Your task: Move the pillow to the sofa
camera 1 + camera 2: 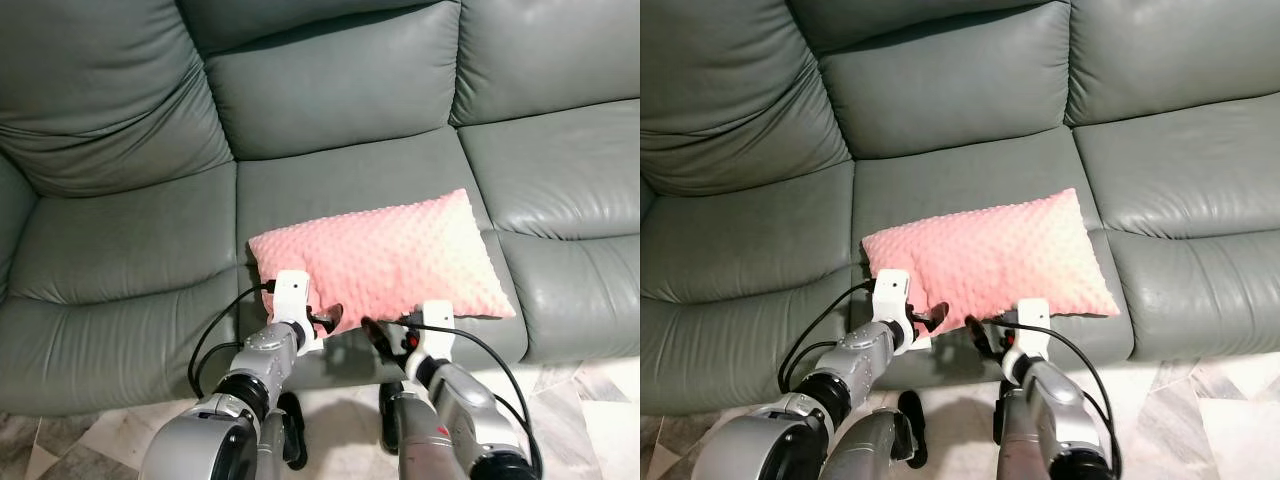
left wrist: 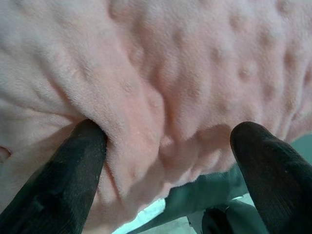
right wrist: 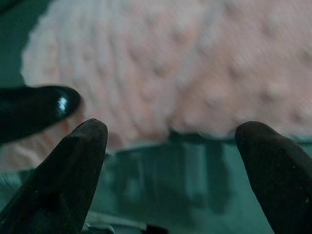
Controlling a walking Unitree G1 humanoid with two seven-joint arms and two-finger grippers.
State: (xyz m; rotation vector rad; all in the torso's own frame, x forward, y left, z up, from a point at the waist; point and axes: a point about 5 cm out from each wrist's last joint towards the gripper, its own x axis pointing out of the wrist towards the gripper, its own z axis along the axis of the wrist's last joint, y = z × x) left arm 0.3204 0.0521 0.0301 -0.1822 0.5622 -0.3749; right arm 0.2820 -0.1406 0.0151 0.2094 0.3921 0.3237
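Pillow (image 1: 385, 255) on sofa (image 1: 120, 240), both grippers apart at front edge

You have a pink, dimpled plush-cloth pillow (image 1: 385, 260), matt and soft-napped, bunching between the left gripper's glossy black fingers (image 2: 78, 170). The grey-green leather sofa (image 1: 120, 240) shows a smooth, faintly shiny finish. In front of it, polished marble-look floor tiles (image 1: 590, 400).
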